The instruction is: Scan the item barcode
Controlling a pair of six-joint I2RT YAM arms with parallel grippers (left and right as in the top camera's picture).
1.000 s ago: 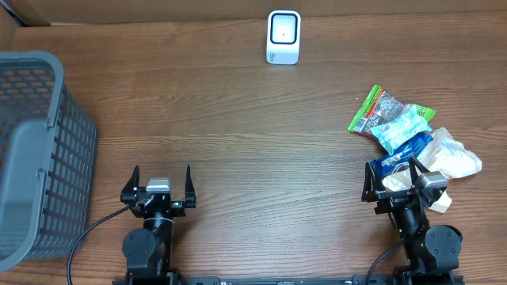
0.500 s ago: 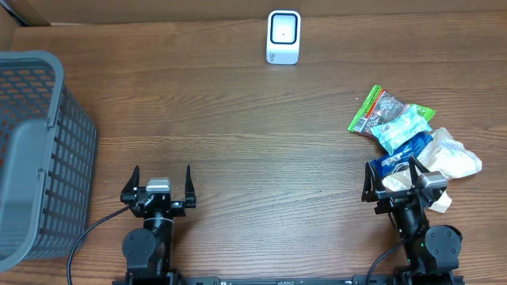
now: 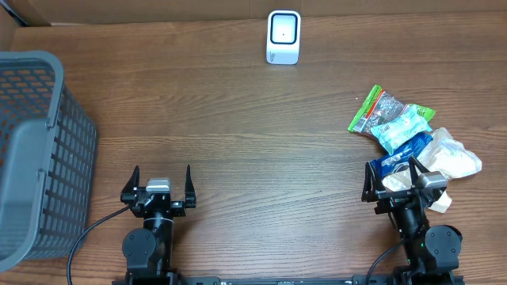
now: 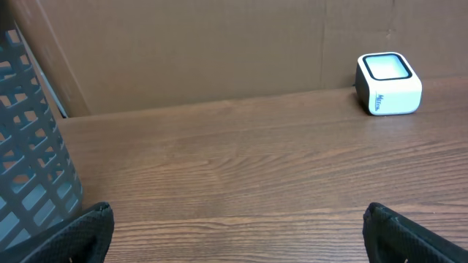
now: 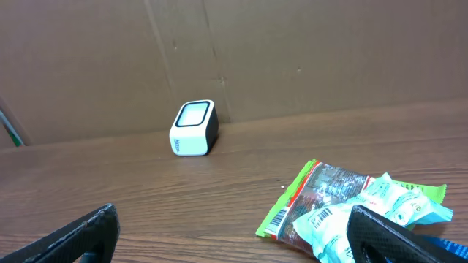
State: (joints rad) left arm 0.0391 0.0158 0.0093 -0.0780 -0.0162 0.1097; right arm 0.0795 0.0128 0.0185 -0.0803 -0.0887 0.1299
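A white barcode scanner [image 3: 283, 36] with a pale, dark-rimmed window stands at the far middle of the table; it shows too as the scanner [image 4: 388, 84] and the scanner [image 5: 194, 128]. A pile of packets lies at the right: a green-edged snack bag [image 3: 375, 110] with a barcode [image 5: 274, 218], a pale teal packet [image 3: 404, 127], a blue packet [image 3: 402, 154] and a white packet [image 3: 451, 156]. My right gripper [image 3: 391, 181] stands open at the pile's near edge, nothing between its fingers. My left gripper [image 3: 161, 185] stands open over bare wood, far from the packets.
A grey plastic basket [image 3: 32, 150] fills the left side, its mesh wall [image 4: 29, 175] close beside my left gripper. A brown cardboard wall [image 4: 219, 44] runs along the table's far edge behind the scanner.
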